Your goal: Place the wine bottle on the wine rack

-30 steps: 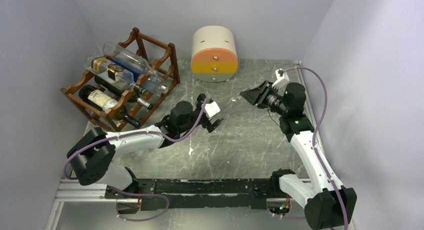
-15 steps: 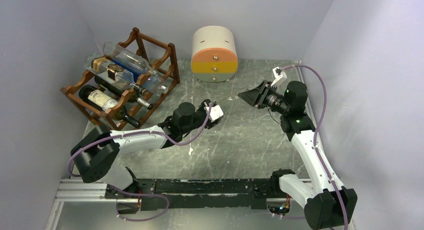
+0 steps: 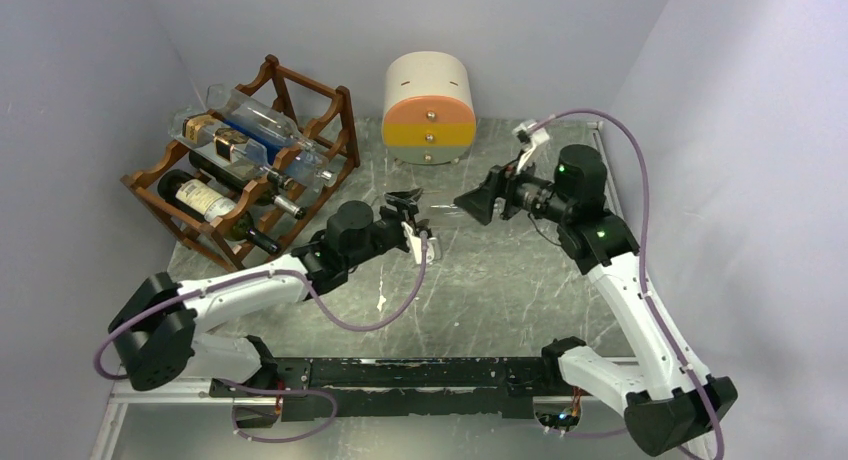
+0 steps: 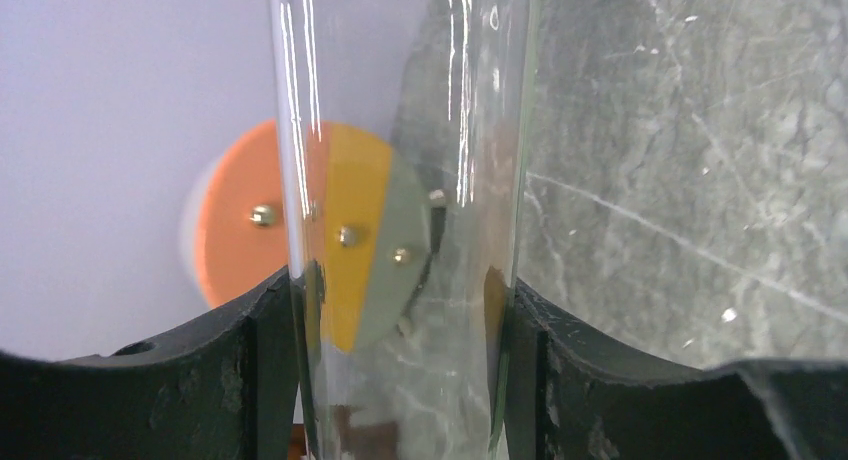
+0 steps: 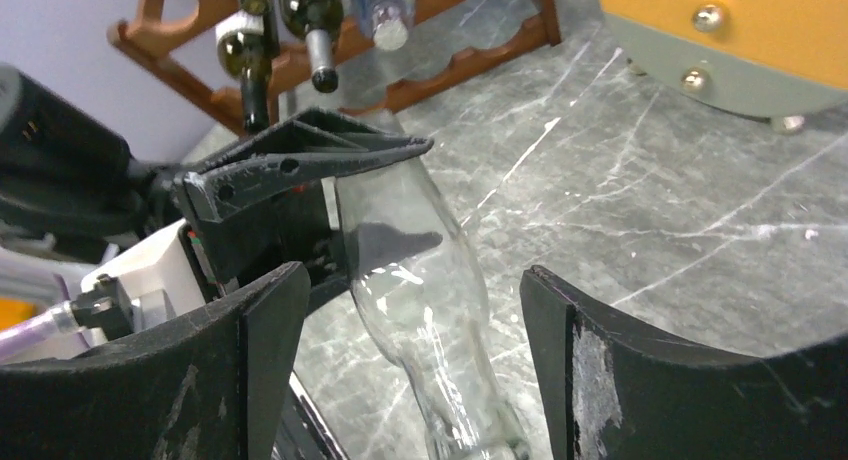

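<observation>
Clear glass wine bottle point(image 5: 420, 270): not on the rack, held over the grey marbled tabletop point(image 3: 500, 290) between the two arms, right of the reddish-brown wooden wine rack point(image 3: 345, 130). Left gripper point(image 4: 400, 310) clenched on the bottle's body, both fingers point(image 4: 250, 380) against the glass. Right gripper point(image 5: 405, 300) spread wide, its fingers either side of the neck end and not touching. Rack carries other bottles point(image 3: 215, 200), dark and clear. Cream-and-orange rounded drawer box point(image 3: 430, 100) stands behind.

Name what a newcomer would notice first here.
A clear glass bottle is mid-scene, clamped in the left gripper, with the right gripper open around it, not touching. At far left the wooden wine rack holds several bottles, the cream-and-orange drawer box beside it.
</observation>
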Motion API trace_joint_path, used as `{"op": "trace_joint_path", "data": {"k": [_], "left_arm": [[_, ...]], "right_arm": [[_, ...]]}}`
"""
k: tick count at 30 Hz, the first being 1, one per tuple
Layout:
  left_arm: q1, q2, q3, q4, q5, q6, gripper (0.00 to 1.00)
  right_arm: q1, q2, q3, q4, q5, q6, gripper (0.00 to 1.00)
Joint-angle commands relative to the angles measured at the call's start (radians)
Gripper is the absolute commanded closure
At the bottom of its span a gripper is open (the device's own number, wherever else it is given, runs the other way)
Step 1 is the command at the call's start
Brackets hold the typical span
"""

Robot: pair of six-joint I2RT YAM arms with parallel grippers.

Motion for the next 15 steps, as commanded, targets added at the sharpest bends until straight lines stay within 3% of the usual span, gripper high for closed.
{"op": "trace_joint_path", "data": {"k": [1, 5, 11, 15], "left_arm": [[0.0, -0.098, 0.058, -0.054, 0.058, 0.196, 0.93], [-0.003, -0.163, 0.073, -0.18, 0.055, 0.214, 0.93], [-0.003, -0.269, -0.022, -0.16, 0.123, 0.347, 0.93], [-0.003, -0.279, 0.007, -0.213, 0.126, 0.339, 0.93]], "right_arm": [[0.143, 0.028, 0.069, -0.199, 0.145, -0.213, 0.18], [0.237, 0.053, 0.097, -0.254, 0.189, -0.262, 0.16], [0.361, 0.119, 0.121, -0.325, 0.207, -0.313, 0.16], [0.414, 0.152, 0.148, -0.347, 0.204, -0.319, 0.21]]}}
